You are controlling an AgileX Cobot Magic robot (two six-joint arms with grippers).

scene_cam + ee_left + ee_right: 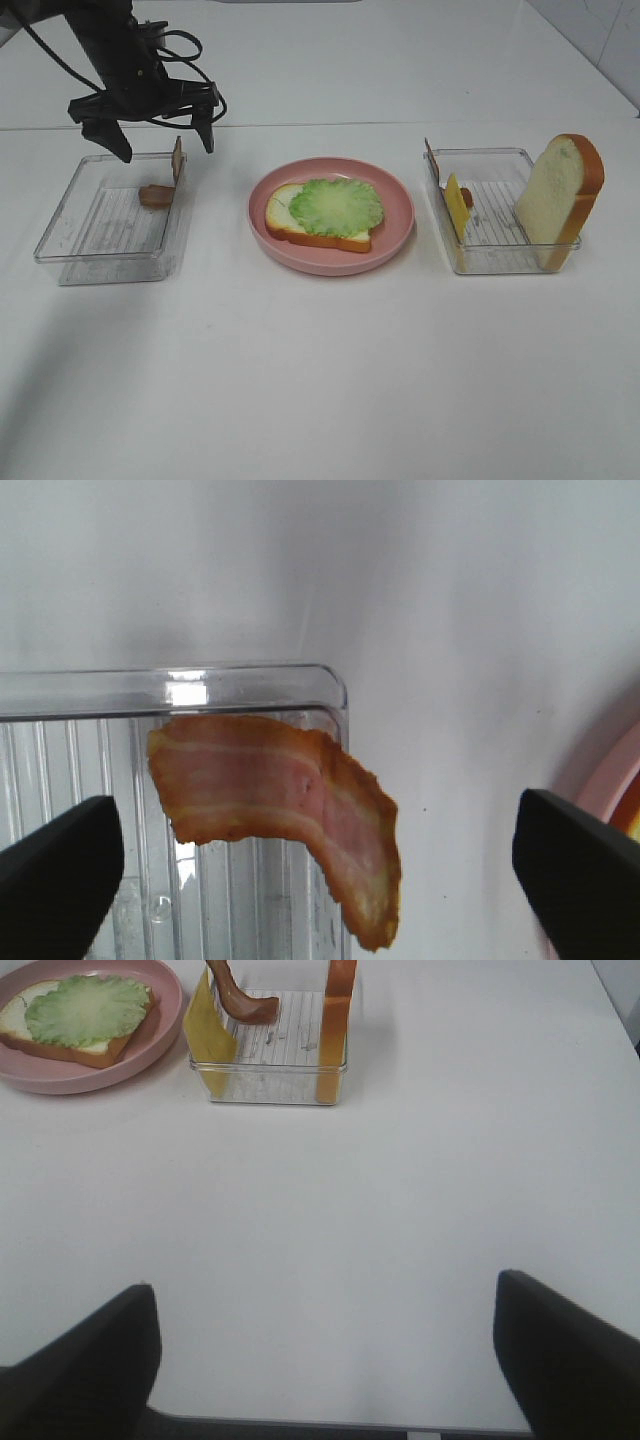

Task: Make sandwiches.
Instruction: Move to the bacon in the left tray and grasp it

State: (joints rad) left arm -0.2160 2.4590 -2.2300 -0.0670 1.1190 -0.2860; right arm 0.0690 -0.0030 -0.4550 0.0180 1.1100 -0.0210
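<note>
On the pink plate [395, 240] lies a white bread slice [285, 222] with a green lettuce leaf [336, 206] on top. A brown bacon strip [170, 182] leans on the right wall of the left clear tray [70, 235]. My left gripper [160, 135] hovers open just above it, and in the left wrist view the bacon [280, 800] sits between the spread fingers [55, 870]. The right tray [500, 258] holds a yellow cheese slice [456, 205], another bacon strip [431, 158] and an upright bread slice [558, 195]. My right gripper [325, 1360] is open over bare table and holds nothing.
White tabletop surrounds the plate and both trays. The right wrist view shows the plate rim [165, 1030] and right tray [270, 1085] far ahead of the gripper, and the table's front edge [400, 1428] near its fingers. A seam runs across the table behind the trays.
</note>
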